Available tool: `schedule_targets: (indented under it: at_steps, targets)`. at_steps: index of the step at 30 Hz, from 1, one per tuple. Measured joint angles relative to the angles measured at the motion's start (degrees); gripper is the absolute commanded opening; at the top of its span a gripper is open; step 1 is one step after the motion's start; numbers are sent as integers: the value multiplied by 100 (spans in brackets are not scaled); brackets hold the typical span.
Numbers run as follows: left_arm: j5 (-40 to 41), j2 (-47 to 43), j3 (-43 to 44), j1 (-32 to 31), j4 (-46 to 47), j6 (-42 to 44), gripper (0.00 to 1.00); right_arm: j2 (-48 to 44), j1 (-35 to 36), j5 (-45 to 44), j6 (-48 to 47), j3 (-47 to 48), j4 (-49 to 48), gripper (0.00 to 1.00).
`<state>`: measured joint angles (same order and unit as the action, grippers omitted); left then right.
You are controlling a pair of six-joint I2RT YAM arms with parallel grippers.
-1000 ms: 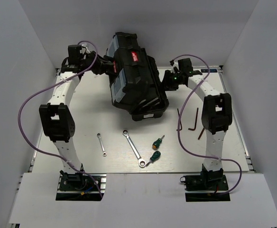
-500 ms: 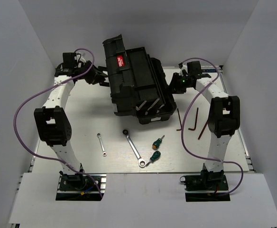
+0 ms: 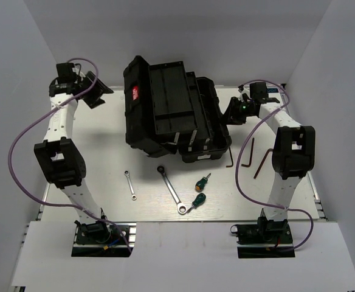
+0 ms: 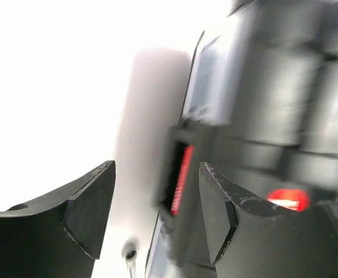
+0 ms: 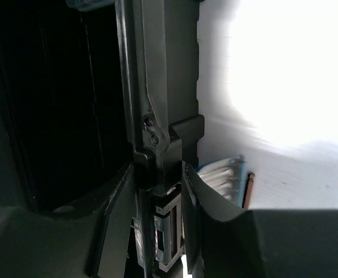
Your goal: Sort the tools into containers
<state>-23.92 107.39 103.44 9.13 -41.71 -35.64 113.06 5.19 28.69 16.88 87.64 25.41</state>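
Lid of large black plastic toolbox point(image 3: 205, 149) now partly open leftward; left gripper point(image 3: 97, 92) pulled away to far-left corner, jaws apart, empty; right gripper point(image 3: 231, 113) clamps toolbox's right wall

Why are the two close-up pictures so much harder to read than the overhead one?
Top external view: evenly lit and sharp, toolbox crisp. Left wrist view: smeared by blur, the backdrop burnt out to white. Right wrist view: the toolbox nearly black in shadow, with a glaring white patch upper right.
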Motion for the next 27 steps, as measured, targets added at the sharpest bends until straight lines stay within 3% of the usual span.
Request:
schedule_targets:
  at_steps: [10,11,16,18,21,25,26,27]
  targets:
    - [254,-24,428,-13,-308,219,68,20,-52,35,199,28,22,0]
    - [286,-44,428,-28,-380,251,65,52,-46,35,225,61,46,0]
    - [444,-393,369,-107,-686,485,20,271,9,68,321,409,262,0]
    - [511,-675,293,-153,-804,616,13,361,55,24,350,546,264,0]
    - [597,-1091,269,-262,-1025,828,13,511,155,-24,374,758,221,0]
    - [638,-1663,0,-448,-1167,994,31,638,267,-9,417,903,57,0]
    - [640,-1843,-190,-503,-1204,1019,35,643,293,-2,424,903,15,7]
    - [651,-2013,-417,-551,-1228,1027,39,643,313,7,431,903,-2,24]
